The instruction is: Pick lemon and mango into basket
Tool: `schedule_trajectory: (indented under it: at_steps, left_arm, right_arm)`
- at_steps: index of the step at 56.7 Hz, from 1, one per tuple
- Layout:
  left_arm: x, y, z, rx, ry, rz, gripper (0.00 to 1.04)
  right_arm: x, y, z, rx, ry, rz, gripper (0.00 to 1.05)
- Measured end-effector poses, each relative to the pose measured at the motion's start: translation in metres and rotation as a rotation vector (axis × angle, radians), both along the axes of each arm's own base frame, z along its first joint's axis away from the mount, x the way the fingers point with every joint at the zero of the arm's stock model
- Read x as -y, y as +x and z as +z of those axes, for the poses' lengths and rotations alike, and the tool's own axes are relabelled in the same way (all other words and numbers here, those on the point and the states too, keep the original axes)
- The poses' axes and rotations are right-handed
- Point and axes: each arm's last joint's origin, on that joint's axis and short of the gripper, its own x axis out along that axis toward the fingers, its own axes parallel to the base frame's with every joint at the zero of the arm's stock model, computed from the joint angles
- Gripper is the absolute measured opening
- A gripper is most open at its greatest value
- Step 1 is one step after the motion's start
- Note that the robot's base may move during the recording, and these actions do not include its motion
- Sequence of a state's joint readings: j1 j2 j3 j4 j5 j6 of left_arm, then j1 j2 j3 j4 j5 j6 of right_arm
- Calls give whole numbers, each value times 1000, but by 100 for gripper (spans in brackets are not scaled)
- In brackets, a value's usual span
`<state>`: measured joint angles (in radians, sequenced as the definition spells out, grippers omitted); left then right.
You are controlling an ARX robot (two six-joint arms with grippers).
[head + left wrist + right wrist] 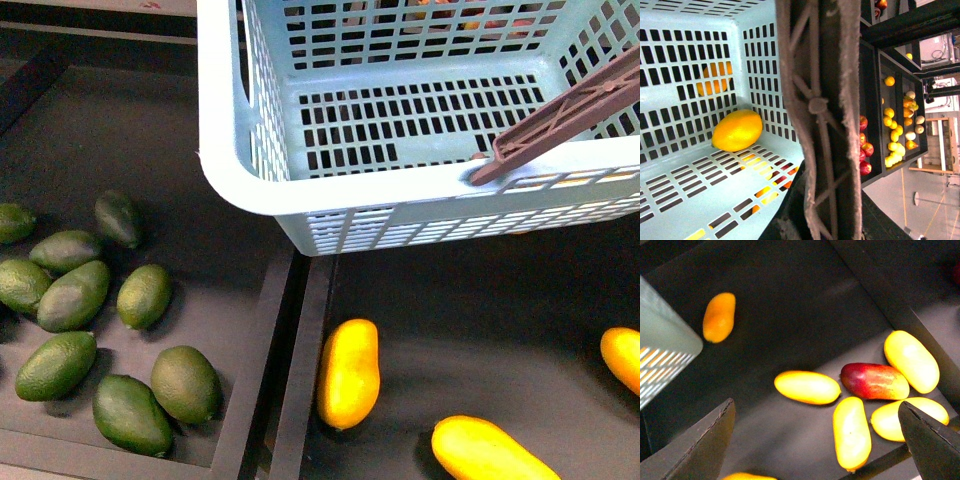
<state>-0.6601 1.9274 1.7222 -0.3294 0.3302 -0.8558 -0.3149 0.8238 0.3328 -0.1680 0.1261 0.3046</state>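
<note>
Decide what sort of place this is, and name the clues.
Probably a shop-style produce display, perhaps a mock-up: dark bins sorting dark green oval fruits from mangoes, a turquoise shopping basket, and tiered shelves of red apples behind.

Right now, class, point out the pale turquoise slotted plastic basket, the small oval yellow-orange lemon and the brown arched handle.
basket [222, 120]: front view, left rim.
lemon [737, 130]: left wrist view, its middle.
handle [560, 117]: front view, mid-bar.

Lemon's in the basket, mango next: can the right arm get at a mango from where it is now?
Probably yes. The right gripper hangs open over the mango, which lies bare with nothing covering it. The basket stands off to one side, out of the way.
</note>
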Motion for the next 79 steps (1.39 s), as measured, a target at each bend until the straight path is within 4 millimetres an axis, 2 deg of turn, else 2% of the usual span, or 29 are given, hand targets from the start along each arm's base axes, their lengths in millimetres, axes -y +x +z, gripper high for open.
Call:
schedule_trajectory:
  at_steps: [5, 8, 11, 16, 23, 36, 40, 46, 57, 65, 79]
  left_arm:
    - [0, 0, 0, 2, 2, 3, 7]
    - [0, 0, 0, 4, 6, 12, 7]
    - [-2, 2, 0, 6, 8, 21, 7]
    - [-3, 3, 0, 11, 13, 31, 7]
    - [-3, 2, 0, 13, 13, 25, 7]
    - [-2, 2, 0, 6, 6, 14, 7]
    - [-2, 2, 0, 7, 7, 15, 7]
    - [-2, 2, 0, 8, 9, 19, 7]
    - [-2, 2, 0, 8, 8, 17, 7]
    - [-2, 2, 0, 6, 6, 14, 7]
    - [-2, 2, 0, 9, 9, 21, 7]
  right_arm:
    - [33, 11, -8, -12, -11, -16, 96]
    - [58, 17, -20, -55, -60, 5, 96]
    - [73, 20, -31, -92, -94, 33, 96]
    - [90, 23, -49, -170, -168, 128, 96]
    - [100, 28, -67, -280, -280, 323, 96]
    - [98, 41, -97, -423, -427, 675, 96]
    - [92, 45, -115, -495, -476, 832, 96]
    - [88, 57, -140, -590, -532, 963, 96]
    - [72, 84, -167, -641, -554, 1086, 96]
    - [54, 101, -178, -632, -564, 1160, 96]
    - [45, 115, -195, -631, -522, 1140, 96]
